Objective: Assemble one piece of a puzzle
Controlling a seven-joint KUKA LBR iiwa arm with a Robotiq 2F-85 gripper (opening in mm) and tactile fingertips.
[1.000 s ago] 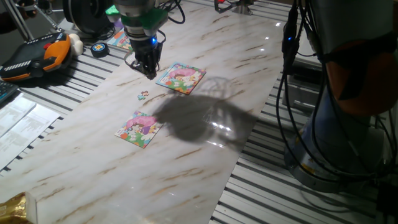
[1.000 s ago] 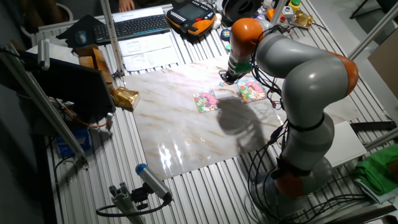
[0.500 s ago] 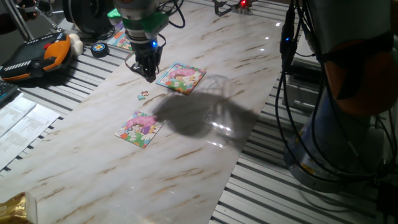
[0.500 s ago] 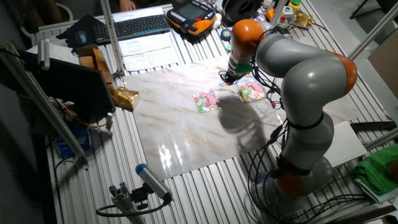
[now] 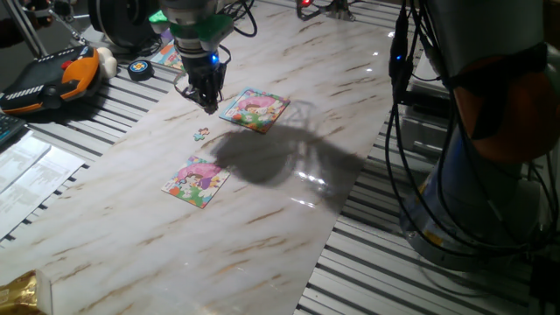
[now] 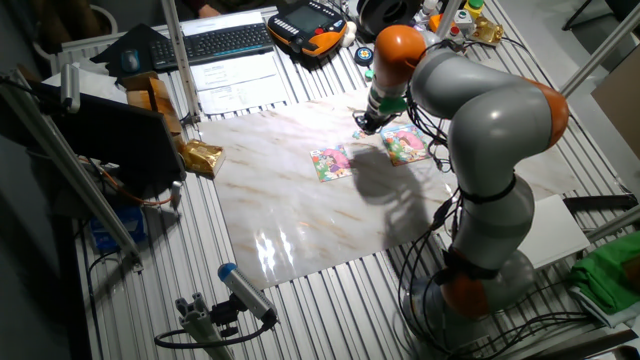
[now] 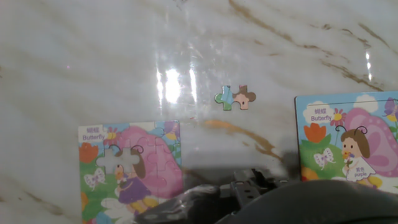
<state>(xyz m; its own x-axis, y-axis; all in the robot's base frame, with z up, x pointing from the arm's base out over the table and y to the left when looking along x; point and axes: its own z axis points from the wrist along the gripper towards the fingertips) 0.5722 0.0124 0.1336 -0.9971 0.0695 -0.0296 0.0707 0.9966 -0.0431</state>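
Observation:
The piece [image 5: 202,134] is a tiny pinkish and green jigsaw piece lying loose on the marble table [image 5: 289,210], between two butterfly puzzle boards. In the hand view the piece [image 7: 236,98] lies above and between them. The near board [image 5: 195,181] has an empty piece-shaped gap [image 7: 118,158]. The far board [image 5: 254,109] lies to the right of my gripper [image 5: 210,106]. My gripper hangs above the table just beyond the piece, its dark fingers drawn together to a point with nothing in them. In the other fixed view my gripper [image 6: 366,124] hovers by both boards.
A black round disc [image 5: 140,68] and another puzzle board [image 5: 166,54] lie behind the gripper at the table's far edge. An orange and black pendant [image 5: 52,80] rests on the slatted frame to the left. A gold bag [image 6: 200,157] sits at another corner.
The gripper has stayed almost in place above the table. The arm's upper links shifted slightly and its shadow slid a little. The piece and boards have not moved.

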